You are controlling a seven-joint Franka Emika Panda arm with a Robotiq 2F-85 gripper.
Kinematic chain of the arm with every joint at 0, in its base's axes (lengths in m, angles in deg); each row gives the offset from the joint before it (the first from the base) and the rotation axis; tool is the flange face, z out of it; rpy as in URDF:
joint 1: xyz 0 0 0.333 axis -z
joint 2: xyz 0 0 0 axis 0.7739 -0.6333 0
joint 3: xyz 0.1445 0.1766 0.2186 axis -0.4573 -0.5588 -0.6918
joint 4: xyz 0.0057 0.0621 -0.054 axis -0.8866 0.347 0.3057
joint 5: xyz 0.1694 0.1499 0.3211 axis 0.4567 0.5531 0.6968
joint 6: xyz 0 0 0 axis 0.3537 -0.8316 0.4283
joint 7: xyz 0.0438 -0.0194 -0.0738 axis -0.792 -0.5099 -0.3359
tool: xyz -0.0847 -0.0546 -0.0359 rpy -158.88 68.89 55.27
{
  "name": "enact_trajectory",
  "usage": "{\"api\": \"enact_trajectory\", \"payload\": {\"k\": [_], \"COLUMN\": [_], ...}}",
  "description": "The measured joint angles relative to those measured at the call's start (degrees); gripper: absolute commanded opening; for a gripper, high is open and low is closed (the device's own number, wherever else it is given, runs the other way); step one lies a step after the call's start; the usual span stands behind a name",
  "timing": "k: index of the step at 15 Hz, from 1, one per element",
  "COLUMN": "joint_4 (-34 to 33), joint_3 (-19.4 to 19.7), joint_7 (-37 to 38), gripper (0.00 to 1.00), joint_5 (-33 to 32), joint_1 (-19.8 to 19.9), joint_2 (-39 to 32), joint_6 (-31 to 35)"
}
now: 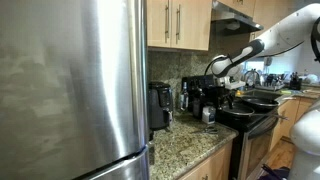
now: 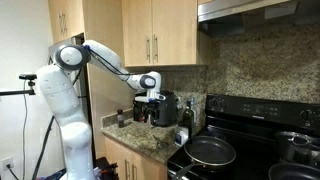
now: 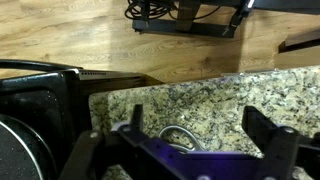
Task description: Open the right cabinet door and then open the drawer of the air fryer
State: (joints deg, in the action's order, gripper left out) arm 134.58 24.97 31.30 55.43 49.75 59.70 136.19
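Speckled granite is forming the counter (image 1: 190, 142) and backsplash under light-wood upper cabinets, with a big steel fridge (image 1: 70, 80) at one end and a black stove (image 1: 250, 122) at the other.

In this exterior view the right cabinet door (image 1: 195, 22) is lying flat in line with its twin. Its long axis is vertical and its slim bar handle (image 1: 178, 20) is running upright along its left edge. The air fryer (image 1: 159, 105) is standing upright on the counter just beside the fridge, taller than wide, its glossy front facing out toward the room. The drawer (image 1: 160, 120), its lower front, is looking flush with the body. The gripper (image 1: 213, 72) is hanging well apart from it, above the counter near the stove. Any lettering is too small to read.

In an exterior view from farther back, the white arm (image 2: 105, 55) is reaching across from its base. The gripper (image 2: 147, 99) is hovering below the closed right cabinet door (image 2: 176, 35), near a cluster of black appliances (image 2: 163, 108). The tall one is the air fryer.

In the wrist view the fingers (image 3: 268, 128) are standing wide apart and holding nothing. They are framing the granite countertop (image 3: 200, 105), with a black appliance (image 3: 35, 100) at the left edge.
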Motion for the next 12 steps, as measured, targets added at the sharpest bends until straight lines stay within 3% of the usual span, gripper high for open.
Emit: {"api": "enact_trajectory", "payload": {"k": [3, 8, 12], "joint_4": [0.05, 0.68, -1.77], "joint_3": [0.00, -0.05, -0.07], "joint_7": [-0.05, -2.90, -4.14], "gripper": [1.00, 1.00, 1.00], "joint_5": [-0.04, -1.67, 1.89], "joint_1": [0.00, -0.39, -1.74], "joint_2": [0.00, 0.28, 10.59], "joint_6": [0.92, 16.89, 16.69]}}
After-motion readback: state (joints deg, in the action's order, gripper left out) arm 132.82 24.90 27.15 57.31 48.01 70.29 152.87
